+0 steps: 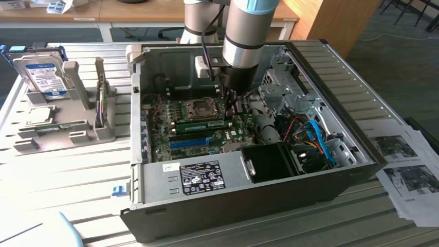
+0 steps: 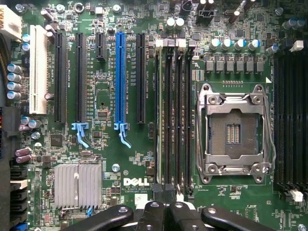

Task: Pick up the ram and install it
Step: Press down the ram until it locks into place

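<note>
The ram (image 1: 202, 123), a narrow green stick, stands on edge in a black slot of the motherboard, just in front of the CPU socket (image 1: 201, 108). My gripper (image 1: 232, 105) reaches down into the open computer case (image 1: 357, 103), close above the ram's end at the exterior view's right. In the wrist view the gripper (image 2: 166, 211) is shut, its black fingertips (image 2: 153, 214) pressed together over the end of the black memory slots (image 2: 174, 115). Nothing shows between the fingertips.
A bright-blue slot (image 2: 120, 79) and the CPU socket (image 2: 234, 130) flank the memory slots. Cables and a drive cage crowd the case at the exterior view's right. A grey rack (image 1: 55, 131) outside holds a hard drive (image 1: 42, 77) and a thin board (image 1: 101, 103). Papers (image 1: 404, 170) lie beside the case.
</note>
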